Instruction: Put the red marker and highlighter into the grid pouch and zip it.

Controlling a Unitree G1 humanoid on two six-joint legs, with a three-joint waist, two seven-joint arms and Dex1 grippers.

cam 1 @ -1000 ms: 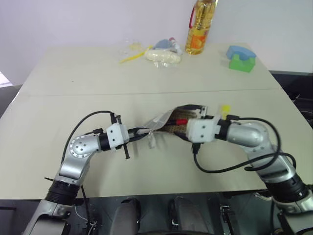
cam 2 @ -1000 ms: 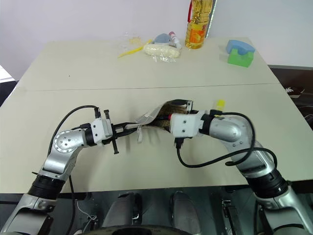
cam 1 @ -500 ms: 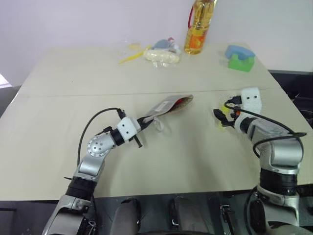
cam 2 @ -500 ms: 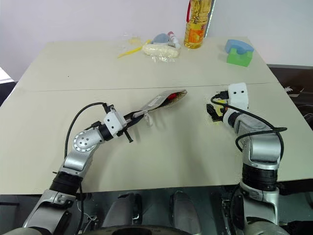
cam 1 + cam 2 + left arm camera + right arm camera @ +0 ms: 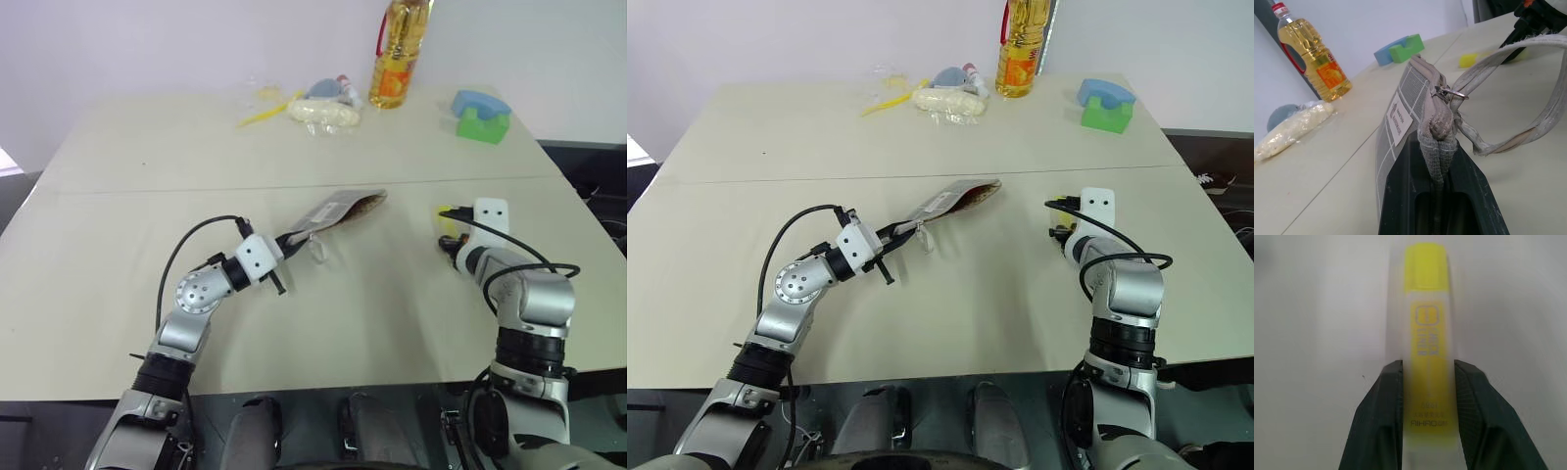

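Yellow highlighter (image 5: 1429, 357) between right tool (image 5: 1426, 382) fingers

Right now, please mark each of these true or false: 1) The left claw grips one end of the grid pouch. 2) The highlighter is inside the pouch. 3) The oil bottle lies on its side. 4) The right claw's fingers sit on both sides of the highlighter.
1) True: the left claw is shut on the end of the grid pouch.
2) False: the highlighter lies on the table, apart from the pouch.
3) False: the oil bottle stands upright.
4) True: the right claw has a finger on each side of it.
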